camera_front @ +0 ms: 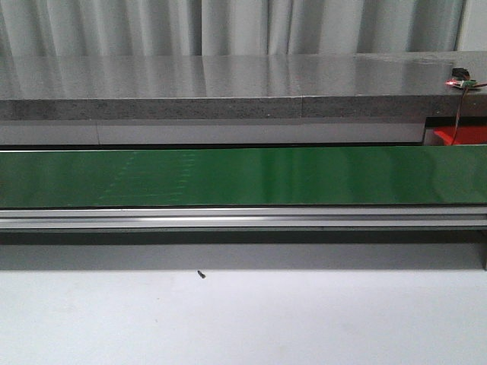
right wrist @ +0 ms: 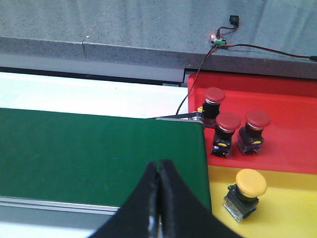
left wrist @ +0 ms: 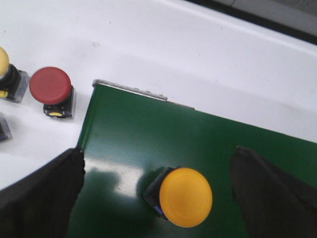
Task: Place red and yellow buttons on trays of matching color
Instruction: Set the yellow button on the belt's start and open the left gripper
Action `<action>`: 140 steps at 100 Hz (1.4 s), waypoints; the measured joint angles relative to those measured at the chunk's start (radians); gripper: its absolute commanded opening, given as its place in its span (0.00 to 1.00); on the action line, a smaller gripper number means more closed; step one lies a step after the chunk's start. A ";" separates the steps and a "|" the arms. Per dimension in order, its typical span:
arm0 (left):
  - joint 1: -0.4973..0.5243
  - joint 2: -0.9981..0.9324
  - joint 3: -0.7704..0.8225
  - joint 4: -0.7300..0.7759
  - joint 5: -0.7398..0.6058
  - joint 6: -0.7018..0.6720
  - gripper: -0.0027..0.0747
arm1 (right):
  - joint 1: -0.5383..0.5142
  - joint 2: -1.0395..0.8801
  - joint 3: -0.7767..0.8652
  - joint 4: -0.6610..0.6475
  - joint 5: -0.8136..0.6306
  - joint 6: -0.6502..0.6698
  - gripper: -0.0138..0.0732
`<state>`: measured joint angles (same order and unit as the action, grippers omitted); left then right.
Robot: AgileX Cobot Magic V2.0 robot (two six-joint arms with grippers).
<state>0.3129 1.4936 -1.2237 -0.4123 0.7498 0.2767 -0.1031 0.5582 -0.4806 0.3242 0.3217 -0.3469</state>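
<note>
In the left wrist view a yellow button (left wrist: 185, 197) stands on the green belt (left wrist: 213, 144), between the wide-apart fingers of my open left gripper (left wrist: 158, 196), untouched. A red button (left wrist: 51, 89) and part of a yellow button (left wrist: 6, 74) stand on the white table beside the belt's end. In the right wrist view my right gripper (right wrist: 159, 171) is shut and empty over the belt (right wrist: 89, 153) near its end. Three red buttons (right wrist: 228, 130) stand on the red tray (right wrist: 292, 144). One yellow button (right wrist: 246, 191) stands on the yellow tray (right wrist: 287, 208).
The front view shows the long green belt (camera_front: 228, 176) with its aluminium rail (camera_front: 243, 218), a grey stone counter (camera_front: 228, 87) behind, and a corner of the red tray (camera_front: 460, 136) at the right. A small circuit board with wires (right wrist: 219, 40) sits on the counter above the red tray.
</note>
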 measured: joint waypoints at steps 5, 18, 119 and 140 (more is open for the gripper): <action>0.013 -0.009 0.000 -0.002 -0.007 0.000 0.79 | 0.000 0.000 0.000 0.000 0.000 0.000 0.02; 0.061 -0.010 0.000 0.001 -0.011 0.000 0.79 | 0.000 0.000 0.000 0.000 0.000 0.000 0.02; 0.305 0.319 -0.061 0.025 -0.110 0.000 0.79 | 0.000 0.000 0.000 0.000 0.000 0.000 0.02; 0.286 0.418 -0.125 0.019 -0.157 0.000 0.79 | 0.000 0.000 0.000 0.000 0.000 0.000 0.02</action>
<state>0.5988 1.9118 -1.3487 -0.3931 0.5928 0.2767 -0.1031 0.5582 -0.4806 0.3242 0.3217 -0.3469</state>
